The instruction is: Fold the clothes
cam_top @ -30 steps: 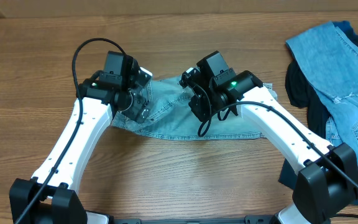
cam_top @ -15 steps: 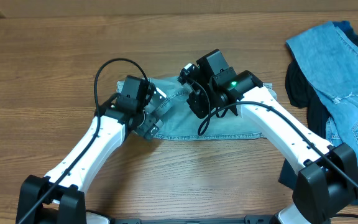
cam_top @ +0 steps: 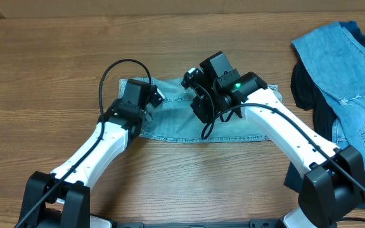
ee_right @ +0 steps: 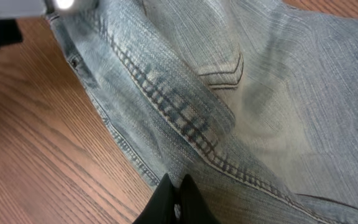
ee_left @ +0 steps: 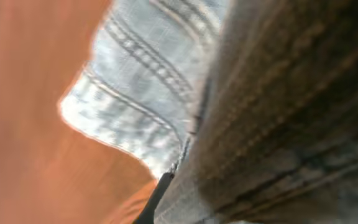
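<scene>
"Denim, seen from above: the shorts [cam_top: 233, 130] lie long-ways across the counter [cam_top: 43, 63]. The left claw [cam_top: 149, 100] is at their left end and the right claw [cam_top: 197, 101] is over their middle."

"So the left arm is nearer the end to fold. Its grip?"

"Left wrist: cloth fills the view, so I cannot tell."

"Right wrist?"

"Its fingers [ee_right: 165, 200] are together, tips above the shorts beside a stitched seam [ee_right: 179, 115]."

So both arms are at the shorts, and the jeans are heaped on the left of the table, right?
Not quite. The overhead view shows the jeans heaped on the right of the table, not the left. The left arm and the right arm are at the shorts, as you said.
</scene>
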